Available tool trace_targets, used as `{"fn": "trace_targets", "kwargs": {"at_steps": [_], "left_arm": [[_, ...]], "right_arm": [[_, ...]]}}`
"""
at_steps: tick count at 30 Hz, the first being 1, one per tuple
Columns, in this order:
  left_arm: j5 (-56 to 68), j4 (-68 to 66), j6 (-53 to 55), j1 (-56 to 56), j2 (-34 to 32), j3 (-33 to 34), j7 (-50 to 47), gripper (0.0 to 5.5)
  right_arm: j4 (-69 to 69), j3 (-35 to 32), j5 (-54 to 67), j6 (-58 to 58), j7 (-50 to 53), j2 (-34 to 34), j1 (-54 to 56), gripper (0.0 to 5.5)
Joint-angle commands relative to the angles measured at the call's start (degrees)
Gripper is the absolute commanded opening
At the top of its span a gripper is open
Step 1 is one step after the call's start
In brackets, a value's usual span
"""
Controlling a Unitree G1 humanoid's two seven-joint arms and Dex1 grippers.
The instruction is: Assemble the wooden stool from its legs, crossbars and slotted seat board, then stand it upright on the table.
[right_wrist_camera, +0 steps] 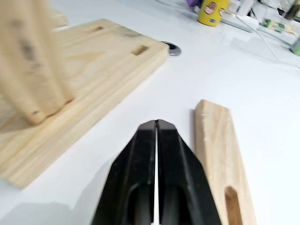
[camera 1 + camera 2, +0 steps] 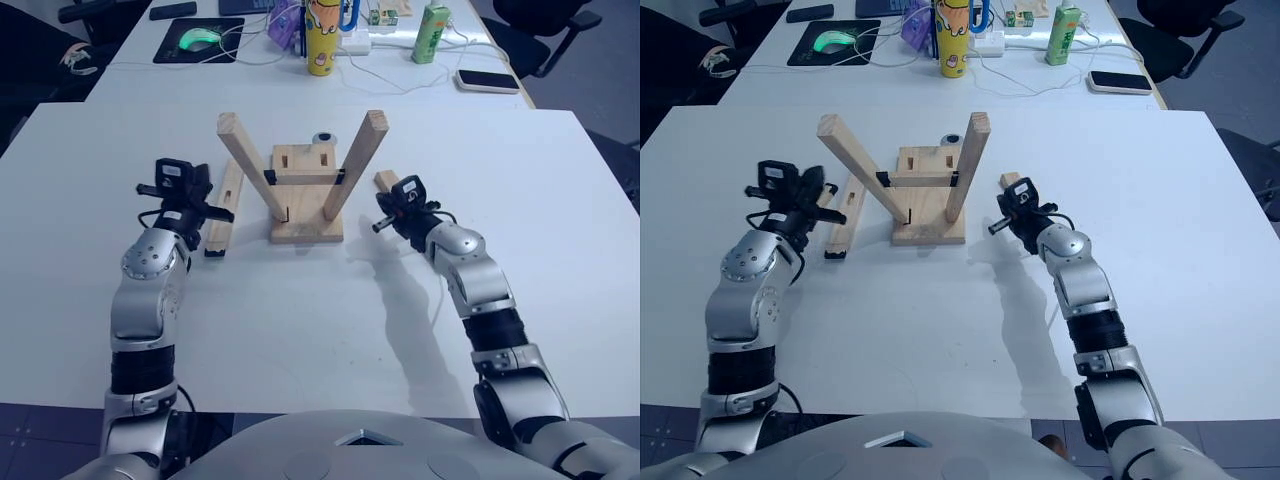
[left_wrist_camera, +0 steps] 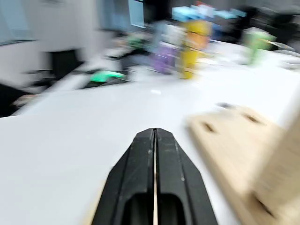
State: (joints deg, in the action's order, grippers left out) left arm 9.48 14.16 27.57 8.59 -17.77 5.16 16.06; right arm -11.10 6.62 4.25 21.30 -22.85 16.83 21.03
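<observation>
- Surface (image 2: 300,330): white, carries every part.
- Seat board (image 2: 305,232): lies flat, ahead of and between both pairs of fingers. Two legs (image 2: 250,165) are slotted in, with a crossbar (image 2: 305,178) joining them.
- Loose leg (image 1: 218,150): just beside the right fingers (image 1: 176,168), which are pressed together and empty. Best to spread them first, then grip mid-length.
- Second loose leg (image 2: 222,222): just beside the left fingers (image 3: 136,178), likewise closed on nothing.

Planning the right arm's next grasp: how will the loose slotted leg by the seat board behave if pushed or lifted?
The slotted leg looks like solid wood, so probably stiff. It lies flat-faced on the table, so a push should slide it, not roll it.
</observation>
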Motion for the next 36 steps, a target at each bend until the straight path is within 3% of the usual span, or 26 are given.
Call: {"fn": "trace_targets", "kwargs": {"at_steps": [1, 3, 7, 12, 18, 29, 36], "left_arm": [[6.89, 0.11, 1.09, -1.35, -13.73, -9.28, 27.98, 0.02], [8.29, -0.20, 2.67, -1.08, -18.53, -11.88, 36.29, 0.02], [11.10, -1.23, 6.63, 2.51, -20.84, -15.07, 43.82, 0.02], [1.26, -9.98, 1.63, 7.18, -18.50, -21.11, 38.65, 0.02], [-8.49, -18.27, -3.72, 11.10, -17.17, -25.75, 34.07, 0.02], [-17.14, -11.53, 1.93, 10.87, -19.37, -25.52, 30.29, 0.02], [-19.05, -11.03, 4.69, 12.11, -17.30, -25.01, 26.66, 0.02]], "right_arm": [[-12.51, -3.23, 4.80, -8.42, -7.22, -2.56, 8.65, 0.00], [-21.24, -4.03, 5.60, -12.20, -10.68, -3.01, 13.70, 0.00], [-30.88, -3.12, 5.80, -20.12, -20.12, -2.90, 19.19, 0.00], [-38.47, -1.07, 4.70, -27.90, -31.70, -4.21, 22.58, 0.00], [-38.68, 0.94, 4.00, -29.98, -38.36, -5.39, 21.40, 0.00], [-38.34, 2.56, 1.85, -31.63, -34.55, -11.27, 19.10, 0.00], [-38.48, 2.12, 0.92, -31.84, -28.13, -12.77, 18.82, 0.00]]}}
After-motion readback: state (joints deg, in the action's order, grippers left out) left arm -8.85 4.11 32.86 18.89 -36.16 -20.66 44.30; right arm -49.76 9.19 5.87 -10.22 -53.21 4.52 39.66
